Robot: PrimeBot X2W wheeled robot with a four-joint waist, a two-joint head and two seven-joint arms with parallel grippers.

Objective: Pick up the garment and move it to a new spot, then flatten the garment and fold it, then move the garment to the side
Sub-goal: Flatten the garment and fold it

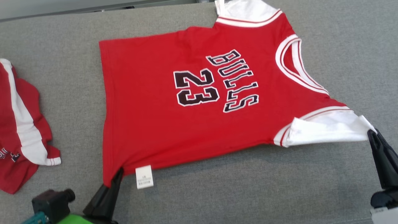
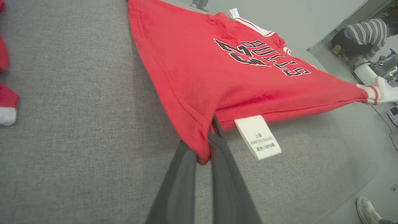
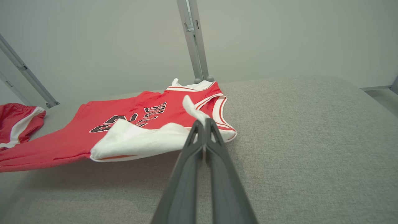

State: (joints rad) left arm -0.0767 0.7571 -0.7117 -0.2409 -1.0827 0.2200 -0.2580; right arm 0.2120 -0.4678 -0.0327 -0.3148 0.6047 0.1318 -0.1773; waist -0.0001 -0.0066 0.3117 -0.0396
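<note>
The left fingers (image 2: 217,149) are clenched on the hem corner of the red jersey (image 1: 149,102), just beside its white care label (image 1: 144,176). The right fingers (image 3: 199,133) pinch its white sleeve tip. The jersey stretches between both pairs, print up, its near edge lifted off the grey bench (image 1: 217,193). A second red garment (image 1: 18,124) lies well outside the left fingers.

"BULLS" and "23" on the red jersey (image 1: 192,105), small unreadable print on its white tag (image 1: 144,177)

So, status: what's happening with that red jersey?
Left gripper shut on jersey hem corner. Right gripper shut on white sleeve. Near edge lifted. Red shorts apart, left.
</note>
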